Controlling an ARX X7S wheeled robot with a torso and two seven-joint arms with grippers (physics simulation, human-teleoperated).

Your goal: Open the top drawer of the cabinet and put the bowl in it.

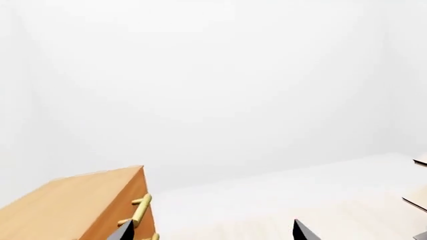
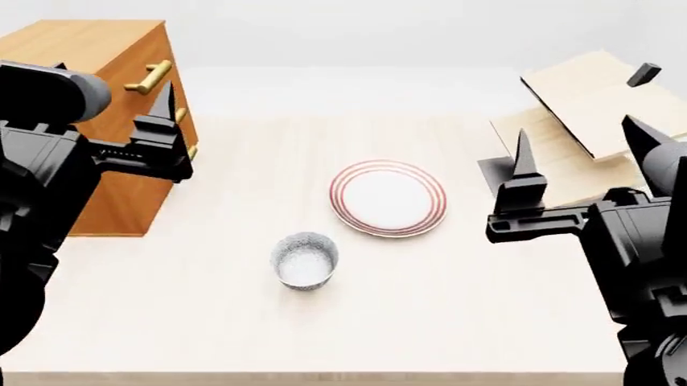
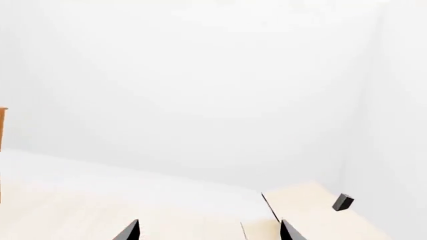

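Cabinet (image 2: 102,104): stands at the table's (image 2: 451,322) far left corner.
Top drawer (image 2: 161,68): closed, brass handle (image 2: 150,77) untouched.
Bowl (image 2: 305,260): upright on the table, just near-left of the plate (image 2: 388,198), well apart from the cabinet.
Left gripper (image 2: 159,133): spread apart, empty, in front of the cabinet.
Right gripper (image 2: 580,161): spread apart, empty, right of the plate, before the rack (image 2: 590,121).

a pale wooden tabletop (image 2: 451,314) is carrying an orange-brown wooden cabinet (image 2: 96,88) at its far left corner, a pale tilted-board rack (image 2: 585,121) at its far right, a red-ringed white plate (image 2: 388,198) mid-table, and a speckled white bowl (image 2: 305,260) sitting nearer the front edge.
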